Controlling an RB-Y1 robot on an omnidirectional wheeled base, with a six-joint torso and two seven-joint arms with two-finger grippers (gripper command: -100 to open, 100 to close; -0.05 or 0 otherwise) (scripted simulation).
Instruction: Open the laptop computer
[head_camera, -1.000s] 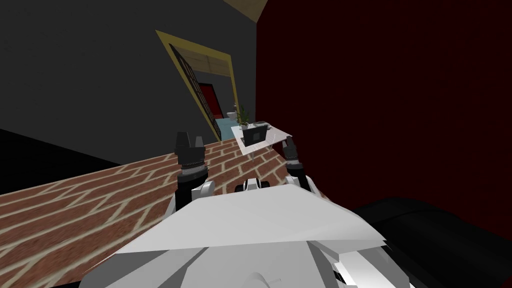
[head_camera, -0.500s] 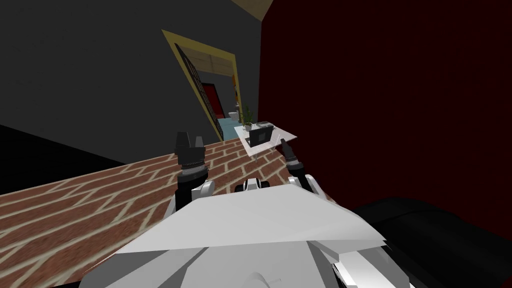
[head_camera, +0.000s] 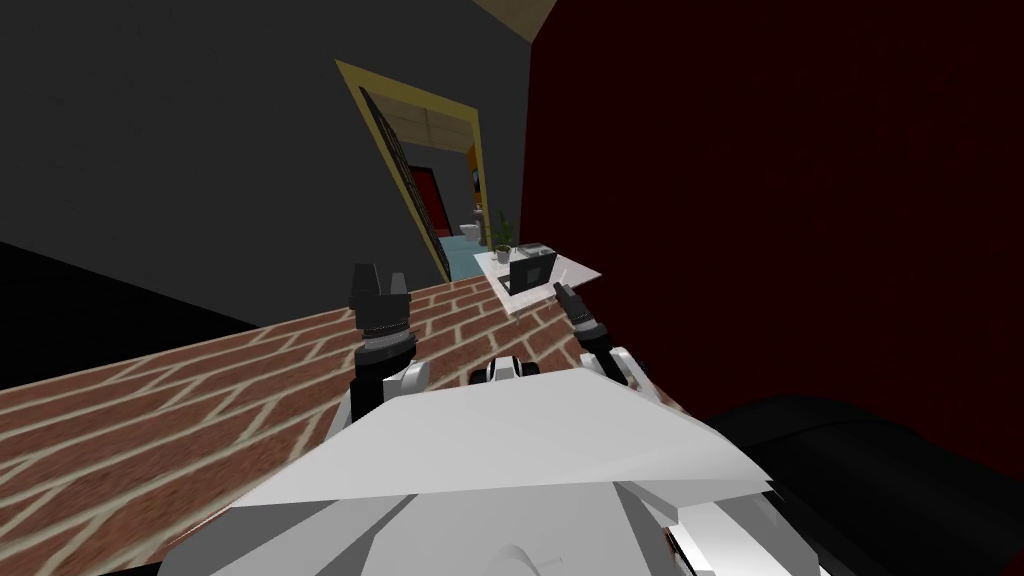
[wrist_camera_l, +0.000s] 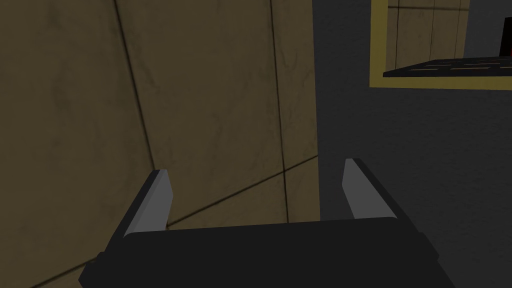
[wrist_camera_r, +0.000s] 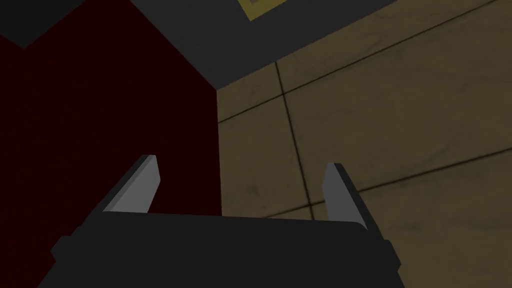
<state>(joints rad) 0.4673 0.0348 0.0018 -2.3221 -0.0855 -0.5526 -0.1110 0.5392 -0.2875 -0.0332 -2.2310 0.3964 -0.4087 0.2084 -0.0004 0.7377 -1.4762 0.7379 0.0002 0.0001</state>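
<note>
"Right, where's the laptop (head_camera: 531, 272)?"

"On the white table (head_camera: 582, 271) ahead. The table stands against the dark red wall (head_camera: 780, 220), just beside the doorway (head_camera: 448, 150) with the yellow frame. The laptop sits toward the table's near edge."

"Open or shut?"

"Hard to say from the head view, it's small there. A dark panel seems to stand up from it, so the lid may be raised, but I wouldn't swear to it."

"Anything else on that table?"

"A potted plant (head_camera: 503, 238) at the corner by the doorway, and a low grey thing (head_camera: 531, 247) just behind the laptop. I can't make out what that is."

"And the doorway?"

"A dark door (head_camera: 392, 165) stands open at its left side."

"The hands?"

"The left hand (head_camera: 377, 282) is up over the brick floor (head_camera: 200, 400), well apart from the table. Its wrist view shows both fingers (wrist_camera_l: 151, 201) spread wide, gripping nothing."

"The right?"

"The right hand (head_camera: 563, 292) is raised in front of the table. In the head view its tip overlaps the near edge, just beside the laptop, though I can't tell whether it touches anything. Its fingers (wrist_camera_r: 134, 192) are parted as well, and empty."
</note>
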